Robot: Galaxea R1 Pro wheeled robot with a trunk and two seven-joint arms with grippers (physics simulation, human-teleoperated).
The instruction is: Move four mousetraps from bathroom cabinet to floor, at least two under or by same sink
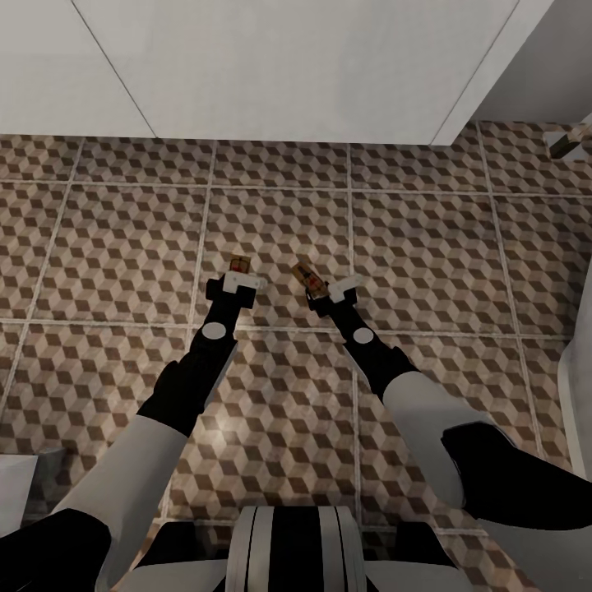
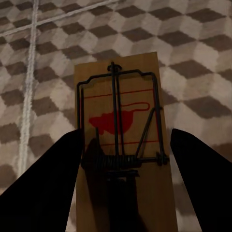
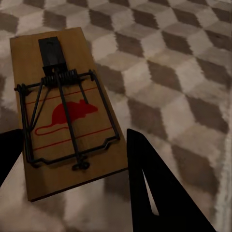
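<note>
Both arms reach down to the cube-patterned bathroom floor [image 1: 427, 247] just in front of the white vanity of the sink [image 1: 288, 74]. My left gripper [image 1: 238, 278] [image 2: 125, 135] is shut on a mousetrap [image 1: 239, 264] [image 2: 121, 87], a small wooden board with a red mouse print and a wire spring, its dark fingers [image 2: 48, 183] against both long edges. My right gripper [image 1: 326, 293] [image 3: 75, 135] is shut on a second mousetrap [image 1: 307, 276] [image 3: 63, 96], held slightly askew and low over the tiles. The cabinet is in view.
A white curved fixture [image 1: 578, 386] edges in at the right, and a small grey-brown object [image 1: 567, 144] stands by the wall at the far right. Another white shape [image 1: 16, 485] sits at the lower left. Open tiles stretch left and right of the arms.
</note>
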